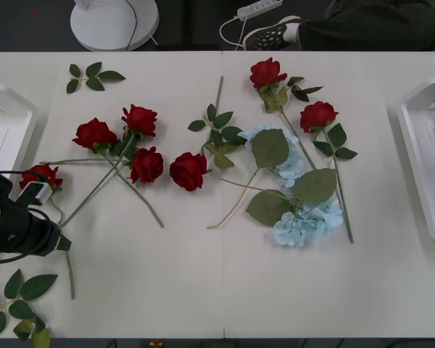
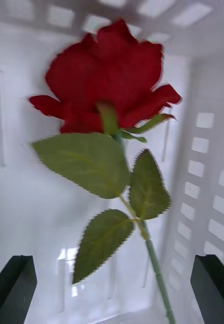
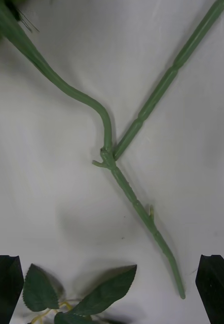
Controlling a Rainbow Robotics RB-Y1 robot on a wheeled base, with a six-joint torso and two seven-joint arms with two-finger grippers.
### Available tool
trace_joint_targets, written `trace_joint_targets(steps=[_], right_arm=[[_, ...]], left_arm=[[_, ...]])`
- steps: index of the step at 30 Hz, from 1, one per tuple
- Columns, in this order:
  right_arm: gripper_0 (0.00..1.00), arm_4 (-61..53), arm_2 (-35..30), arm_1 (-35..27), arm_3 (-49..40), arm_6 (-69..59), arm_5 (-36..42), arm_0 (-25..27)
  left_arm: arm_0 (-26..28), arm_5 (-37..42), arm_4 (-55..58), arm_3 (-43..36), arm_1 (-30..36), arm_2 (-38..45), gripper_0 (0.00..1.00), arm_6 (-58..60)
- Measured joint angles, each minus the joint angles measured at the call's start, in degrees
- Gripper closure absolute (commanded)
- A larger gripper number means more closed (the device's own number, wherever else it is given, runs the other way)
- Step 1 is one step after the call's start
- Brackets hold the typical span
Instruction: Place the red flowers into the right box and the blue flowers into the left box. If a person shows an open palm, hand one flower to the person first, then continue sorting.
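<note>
Listing: table [image 1: 203,290]; right box [image 1: 420,145] at right edge, one rose [image 2: 107,81] inside under the open, empty right gripper [image 2: 112,293]; left gripper [image 3: 112,291], open near left edge, over a stem [image 3: 137,207] running between its fingers.

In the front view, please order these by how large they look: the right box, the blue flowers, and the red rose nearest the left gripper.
1. Right box, though the frame edge cuts it.
2. Blue flowers, with their leaves.
3. Red rose beside the left gripper.
</note>
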Motion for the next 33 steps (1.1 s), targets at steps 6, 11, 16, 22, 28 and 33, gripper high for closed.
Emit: trace_joint_targets(steps=[6, 11, 16, 22, 28, 33], right_arm=[[0.00, -8.3, -1.8, -0.8, -9.4, -0.7, 9.6, 0.0], [0.00, -15.6, -1.8, -0.7, -15.5, -10.4, 13.1, 0.0], [0.00, -18.8, -0.9, -0.6, -20.9, -15.0, 13.8, 0.0], [0.00, -19.0, 3.3, 0.5, -25.8, -22.9, 10.3, 0.0], [0.00, -14.7, 7.8, 4.9, -26.0, -24.0, 4.7, 0.0], [0.00, -11.0, 11.8, 8.6, -25.3, -24.0, 0.3, 0.0]], left_arm=[[-0.4, -0.8, -4.0, 3.2, -4.2, -1.1, 0.00, 1.0], [-1.1, -5.2, -6.1, 5.9, -5.5, -4.5, 0.00, 4.0], [-1.3, -6.3, -10.0, 5.9, -6.1, -5.3, 0.00, 4.0], [-1.3, -8.8, -11.8, 6.0, -6.8, -5.4, 0.62, 4.0], [-1.9, -9.6, -12.5, 6.1, -7.8, -5.4, 1.00, 4.0], [-2.3, -11.5, -12.7, 6.9, -8.0, -5.4, 1.00, 4.0]])
